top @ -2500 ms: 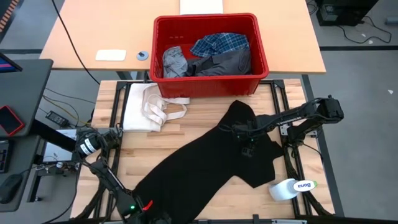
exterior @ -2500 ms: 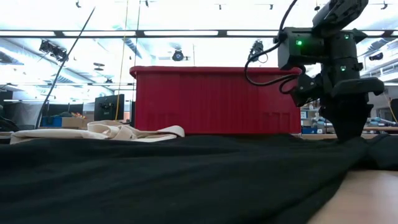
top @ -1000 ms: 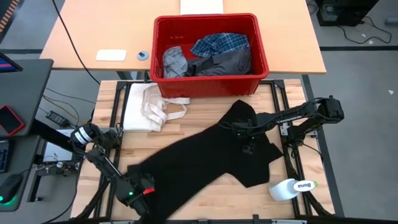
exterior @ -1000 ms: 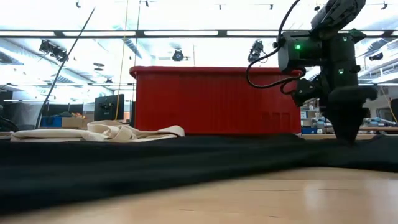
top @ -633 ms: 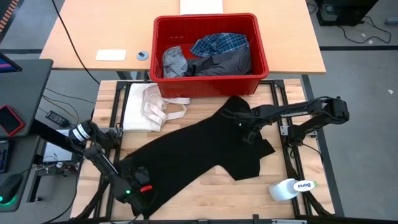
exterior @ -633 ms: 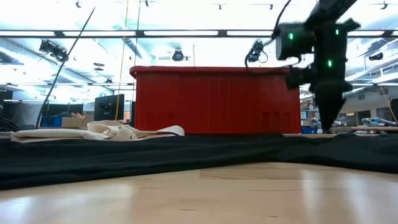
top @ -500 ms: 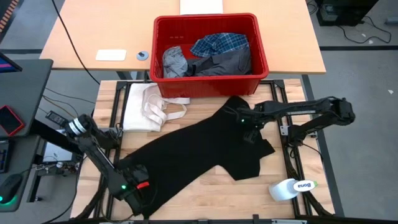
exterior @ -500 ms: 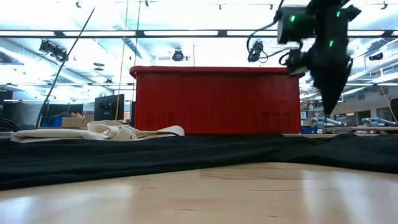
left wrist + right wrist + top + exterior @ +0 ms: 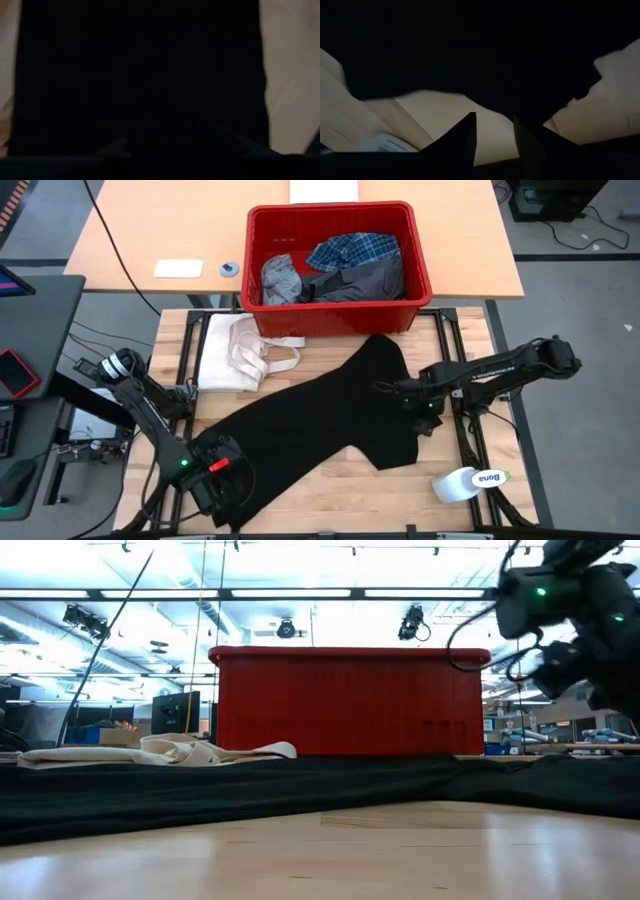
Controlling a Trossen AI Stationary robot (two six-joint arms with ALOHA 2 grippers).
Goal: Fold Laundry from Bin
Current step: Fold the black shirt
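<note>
The left pincer (image 9: pixel 225 488) hovers over the near-left corner of the tabletop (image 9: pixel 310 492), above the tail end of the black garment (image 9: pixel 320 425); its wrist view is filled with black cloth and its fingers are apart. That end lies at the front edge, so any pull toward the robot could drag it off the tabletop. Behind it, the cream cloth (image 9: pixel 235 350) lies just beside the garment's upper left edge; sweeping the black cloth that way could catch its strap loops. The garment lies diagonally across the tabletop, its upper tip touching the front wall of the red bin (image 9: pixel 335 315), which holds the plaid shirt (image 9: pixel 355 250) and grey pieces. Bare wood shows along the near middle, the best room for spreading. The right pincer (image 9: pixel 425 412) hovers at the garment's right edge, fingers apart and holding nothing. Near the front-right corner a white bottle (image 9: pixel 470 482) stands upright; a wide swing could knock it off
</note>
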